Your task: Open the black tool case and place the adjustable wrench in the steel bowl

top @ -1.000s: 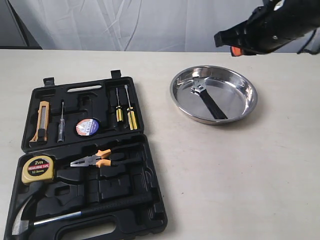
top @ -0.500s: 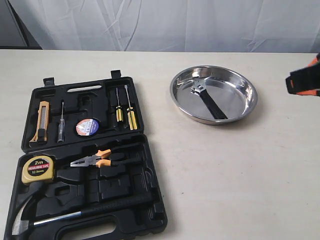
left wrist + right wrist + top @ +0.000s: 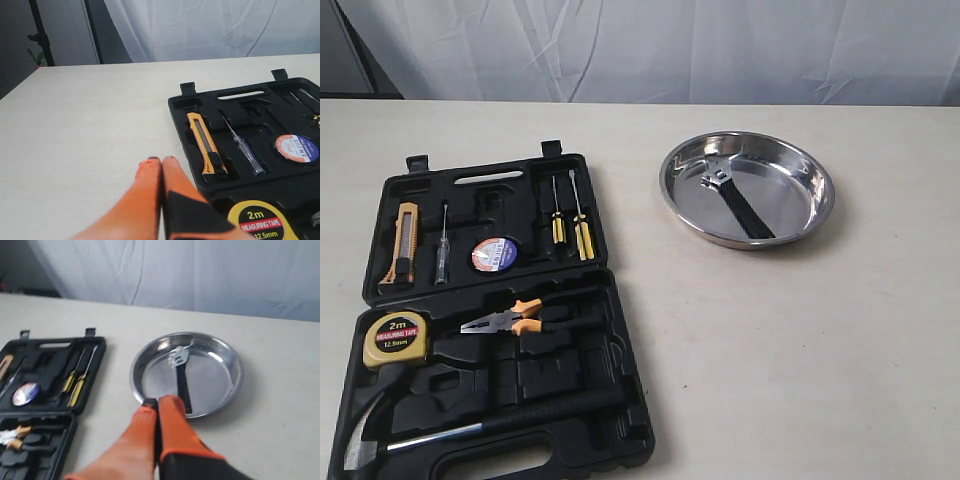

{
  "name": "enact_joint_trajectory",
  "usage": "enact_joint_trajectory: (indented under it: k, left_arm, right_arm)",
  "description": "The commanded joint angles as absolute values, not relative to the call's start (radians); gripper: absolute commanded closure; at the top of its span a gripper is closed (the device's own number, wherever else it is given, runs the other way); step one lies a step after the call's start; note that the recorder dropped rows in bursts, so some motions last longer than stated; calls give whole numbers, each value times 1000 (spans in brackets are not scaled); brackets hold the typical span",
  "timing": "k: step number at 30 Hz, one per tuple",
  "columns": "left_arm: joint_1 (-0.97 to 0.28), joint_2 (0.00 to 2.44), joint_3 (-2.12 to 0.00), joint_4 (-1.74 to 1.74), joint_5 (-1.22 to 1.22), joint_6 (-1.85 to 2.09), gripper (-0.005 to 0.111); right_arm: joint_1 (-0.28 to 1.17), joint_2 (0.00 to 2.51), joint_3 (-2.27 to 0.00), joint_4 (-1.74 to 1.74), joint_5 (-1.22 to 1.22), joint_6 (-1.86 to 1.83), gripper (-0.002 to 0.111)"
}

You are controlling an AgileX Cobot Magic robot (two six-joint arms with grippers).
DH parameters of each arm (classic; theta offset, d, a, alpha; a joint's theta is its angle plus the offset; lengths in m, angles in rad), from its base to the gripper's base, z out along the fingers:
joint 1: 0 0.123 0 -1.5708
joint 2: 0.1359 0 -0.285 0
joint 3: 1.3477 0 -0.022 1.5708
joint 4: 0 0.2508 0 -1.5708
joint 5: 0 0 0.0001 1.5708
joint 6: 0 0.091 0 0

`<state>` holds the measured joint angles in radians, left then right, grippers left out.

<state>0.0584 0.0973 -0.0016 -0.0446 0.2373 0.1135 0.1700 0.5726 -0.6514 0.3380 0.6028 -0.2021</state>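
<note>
The black tool case (image 3: 490, 310) lies open and flat at the left of the table, also seen in the left wrist view (image 3: 240, 125) and the right wrist view (image 3: 45, 375). The adjustable wrench (image 3: 735, 200) rests inside the steel bowl (image 3: 748, 189), silver head toward the far rim; the wrench (image 3: 181, 375) and the bowl (image 3: 220, 390) show in the right wrist view too. My left gripper (image 3: 161, 160) is shut and empty, above bare table beside the case. My right gripper (image 3: 159, 402) is shut and empty, short of the bowl's near rim. Neither gripper shows in the exterior view.
The case holds a yellow tape measure (image 3: 393, 337), orange-handled pliers (image 3: 510, 317), a hammer (image 3: 470, 425), an orange utility knife (image 3: 406, 240), a tape roll (image 3: 495, 254) and screwdrivers (image 3: 570, 225). A white curtain hangs behind the table.
My right arm, above the bowl's far right a second ago, swung up past the right edge and out of the exterior view. The wrench, bowl and case stayed put.
</note>
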Motion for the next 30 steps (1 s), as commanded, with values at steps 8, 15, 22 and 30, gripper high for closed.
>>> enact_joint_trajectory:
  k: [8, 15, 22, 30]
  left_arm:
    - [60, 93, 0, -43, 232, 112, 106]
    - [60, 93, 0, -43, 232, 112, 106]
    - [60, 93, 0, -43, 232, 112, 106]
    - [60, 93, 0, -43, 232, 112, 106]
  right_arm:
    - [-33, 74, -71, 433, 266, -211, 109]
    - [-35, 16, 0, 382, 185, -218, 109]
    - [-35, 16, 0, 368, 185, -218, 109]
    - [-35, 16, 0, 368, 185, -218, 109]
